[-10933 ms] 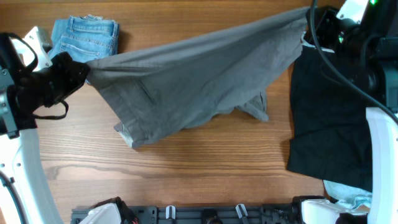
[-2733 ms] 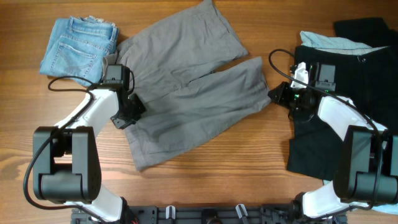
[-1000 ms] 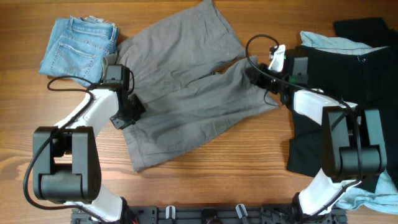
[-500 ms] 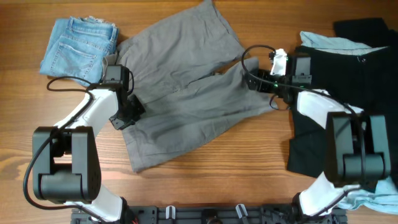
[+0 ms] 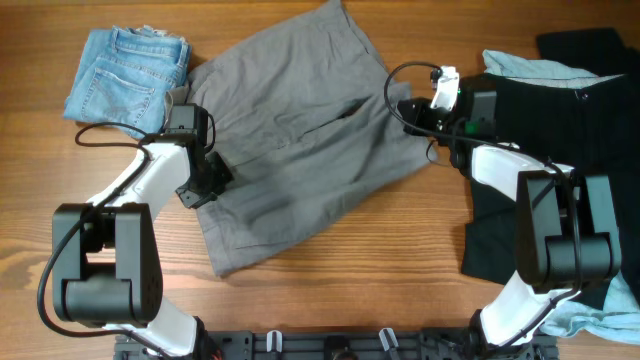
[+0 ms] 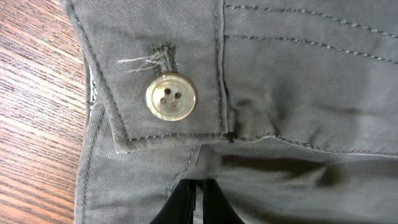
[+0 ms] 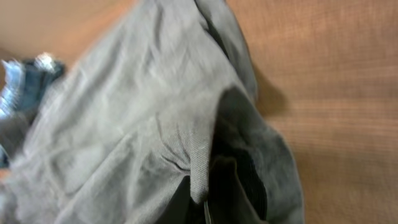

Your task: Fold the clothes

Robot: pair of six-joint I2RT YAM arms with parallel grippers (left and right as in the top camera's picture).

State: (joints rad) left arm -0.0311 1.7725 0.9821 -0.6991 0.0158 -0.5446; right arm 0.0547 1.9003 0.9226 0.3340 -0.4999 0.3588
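Observation:
The grey shorts (image 5: 300, 130) lie spread across the middle of the table. My left gripper (image 5: 205, 172) is shut on their waistband, pinning it to the table; the left wrist view shows the waistband button (image 6: 170, 97) just above the closed fingers (image 6: 200, 205). My right gripper (image 5: 408, 112) is shut on the hem of the right leg and holds it lifted and folded back toward the left; the right wrist view shows the grey cloth (image 7: 155, 118) pinched between the fingers (image 7: 202, 199). Blue denim shorts (image 5: 128, 72) lie at the far left.
Black shorts (image 5: 560, 150) lie at the right, with a pale-blue garment (image 5: 530, 66) at their top edge and another pale-blue piece (image 5: 600, 325) at the bottom right corner. A black rail (image 5: 330, 345) runs along the front edge.
My right gripper took hold of the right leg's hem and moved it down toward the table. The left arm has moved down too.

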